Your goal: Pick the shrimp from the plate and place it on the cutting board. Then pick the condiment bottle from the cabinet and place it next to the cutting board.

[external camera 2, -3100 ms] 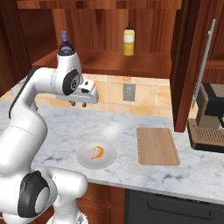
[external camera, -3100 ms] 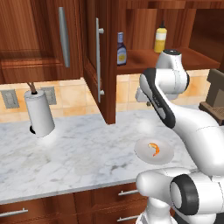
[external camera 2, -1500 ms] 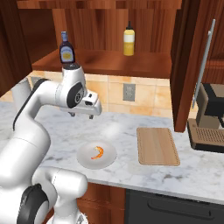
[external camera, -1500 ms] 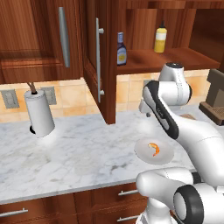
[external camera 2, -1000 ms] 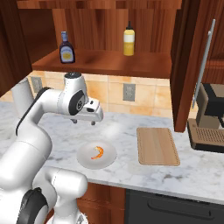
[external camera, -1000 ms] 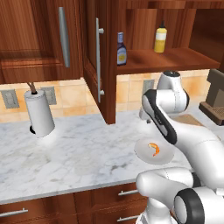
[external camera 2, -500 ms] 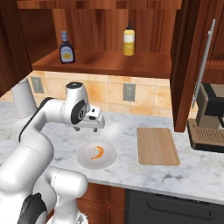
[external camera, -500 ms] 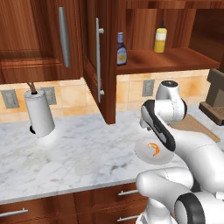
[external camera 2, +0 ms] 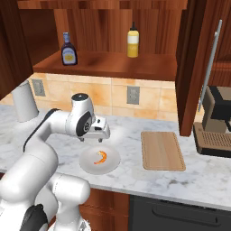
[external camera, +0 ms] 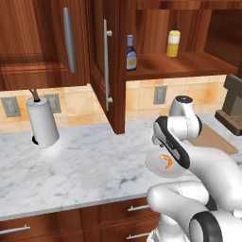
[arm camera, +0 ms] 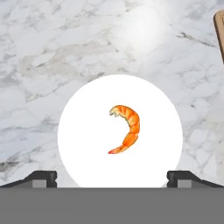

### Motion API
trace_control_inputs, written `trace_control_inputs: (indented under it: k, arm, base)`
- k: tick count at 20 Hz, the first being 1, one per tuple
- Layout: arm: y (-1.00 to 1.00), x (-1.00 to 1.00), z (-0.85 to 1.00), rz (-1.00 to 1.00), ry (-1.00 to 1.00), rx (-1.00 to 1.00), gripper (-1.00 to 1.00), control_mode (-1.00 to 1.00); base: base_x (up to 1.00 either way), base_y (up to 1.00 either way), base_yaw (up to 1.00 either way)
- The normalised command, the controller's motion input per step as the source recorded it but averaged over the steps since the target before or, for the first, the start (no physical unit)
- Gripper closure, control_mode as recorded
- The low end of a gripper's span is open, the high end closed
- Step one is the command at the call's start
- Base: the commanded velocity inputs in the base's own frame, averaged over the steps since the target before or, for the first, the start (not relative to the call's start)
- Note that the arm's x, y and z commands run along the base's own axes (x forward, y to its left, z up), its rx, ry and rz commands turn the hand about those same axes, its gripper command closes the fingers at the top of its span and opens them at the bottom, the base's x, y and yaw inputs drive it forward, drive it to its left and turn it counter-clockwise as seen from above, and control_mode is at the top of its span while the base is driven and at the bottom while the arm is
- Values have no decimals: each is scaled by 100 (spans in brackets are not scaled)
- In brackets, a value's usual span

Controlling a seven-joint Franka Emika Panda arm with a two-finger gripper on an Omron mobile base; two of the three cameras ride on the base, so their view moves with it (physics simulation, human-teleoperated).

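Descending from its earlier height near the cabinet shelf, the arm has brought the gripper (external camera 2: 100, 134) low over the plate (external camera 2: 114, 161), and the base cameras have not shifted. Its jaws stand wide apart with nothing between them; in the hand view the two dark fingertips (arm camera: 40, 177) sit at either side of the plate's near rim. Just beyond them the shrimp (arm camera: 126, 128) lies curled at the middle of the plate, untouched. To do this pick well, the hand should probably drop straight down with the fingers straddling the thick mid-body rather than the thin tail, closing only once the tips are just above the plate surface; such a small, curved piece could easily squirt sideways if pinched off-centre. Further right on the marble counter (external camera 2: 212, 180) the cutting board (external camera 2: 162, 150) waits, apart from the plate. Farthest back, the condiment bottle (external camera 2: 68, 48) stands upright on the shelf of the open cabinet (external camera 2: 149, 67), left of a yellow squeeze bottle (external camera 2: 132, 40).
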Motion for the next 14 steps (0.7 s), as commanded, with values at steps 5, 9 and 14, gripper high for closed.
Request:
trace_control_inputs:
  k: [5, 9, 14]
  arm:
    - [-6, 7, -17, 3, -2, 0, -100, -100]
    - [-8, 9, -18, 3, -2, 0, -100, -100]
    - [-7, 8, -26, 4, 0, 0, -100, -100]
  base:
    - [0, 0, 0]
    - [0, 0, 0]
    - [0, 0, 0]
